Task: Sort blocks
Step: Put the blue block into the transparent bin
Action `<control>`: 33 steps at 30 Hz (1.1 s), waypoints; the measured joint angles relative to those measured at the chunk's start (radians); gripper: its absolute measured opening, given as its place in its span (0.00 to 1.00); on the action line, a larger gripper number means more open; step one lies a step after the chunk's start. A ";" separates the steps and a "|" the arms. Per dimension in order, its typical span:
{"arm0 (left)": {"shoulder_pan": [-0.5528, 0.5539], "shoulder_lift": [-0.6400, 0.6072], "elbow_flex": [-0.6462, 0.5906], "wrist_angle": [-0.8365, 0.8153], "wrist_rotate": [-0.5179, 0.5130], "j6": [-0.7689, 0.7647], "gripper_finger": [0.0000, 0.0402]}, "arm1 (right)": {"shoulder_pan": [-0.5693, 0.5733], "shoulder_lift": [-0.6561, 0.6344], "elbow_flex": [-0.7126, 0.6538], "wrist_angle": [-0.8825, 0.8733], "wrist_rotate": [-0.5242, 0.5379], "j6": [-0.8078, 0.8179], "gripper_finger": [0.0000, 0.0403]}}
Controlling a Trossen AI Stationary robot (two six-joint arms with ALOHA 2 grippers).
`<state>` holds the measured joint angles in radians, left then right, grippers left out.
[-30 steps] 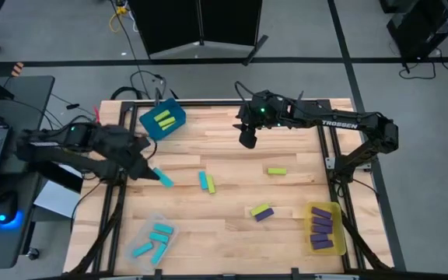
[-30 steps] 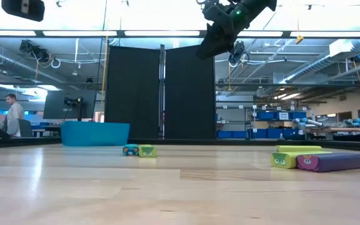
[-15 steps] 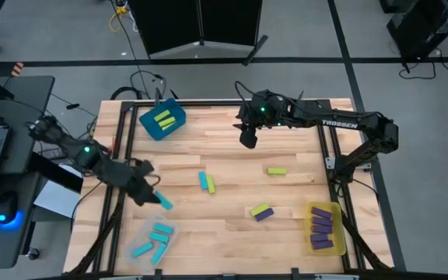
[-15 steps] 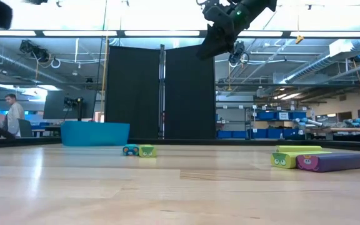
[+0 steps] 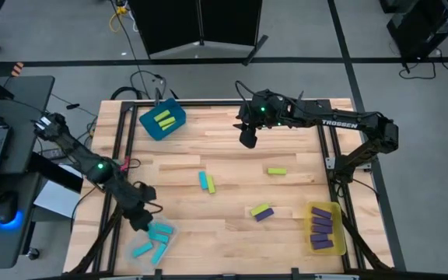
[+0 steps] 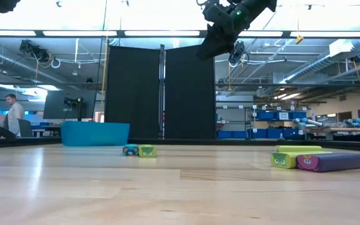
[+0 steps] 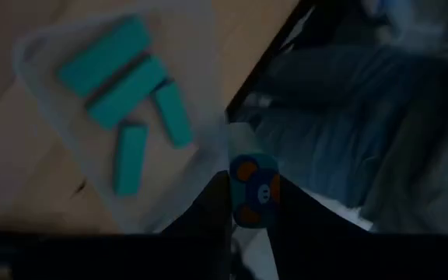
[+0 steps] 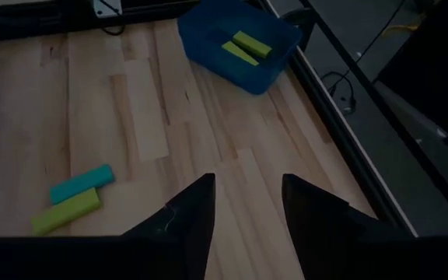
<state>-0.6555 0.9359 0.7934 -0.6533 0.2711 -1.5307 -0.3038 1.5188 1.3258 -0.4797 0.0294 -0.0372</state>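
Left gripper (image 7: 253, 204): clamped on a cyan block (image 7: 253, 187), end-on, beside the clear bin (image 5: 142, 235). Right gripper (image 8: 247, 204): fingers apart, empty, high over the table's far side.

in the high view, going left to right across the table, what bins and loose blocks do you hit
clear bin → blue bin → cyan and green pair → green and purple pair → lone green block → yellow bin

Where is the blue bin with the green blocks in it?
In the high view the blue bin sits at the table's far left corner, holding three lime green blocks, well behind the cyan-and-green pair lying mid-table.
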 joint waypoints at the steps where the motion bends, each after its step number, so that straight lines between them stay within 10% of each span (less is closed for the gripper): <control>1: -0.005 0.016 0.000 0.001 0.015 0.000 0.15 | 0.000 0.000 0.000 0.000 0.000 0.000 0.40; 33: -0.052 0.297 -0.140 0.239 0.244 0.111 0.15 | 0.000 0.000 0.000 -0.032 -0.030 -0.034 0.40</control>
<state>-0.7071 1.2327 0.6537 -0.4143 0.5149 -1.4201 -0.3038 1.5192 1.3258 -0.5114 -0.0009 -0.0715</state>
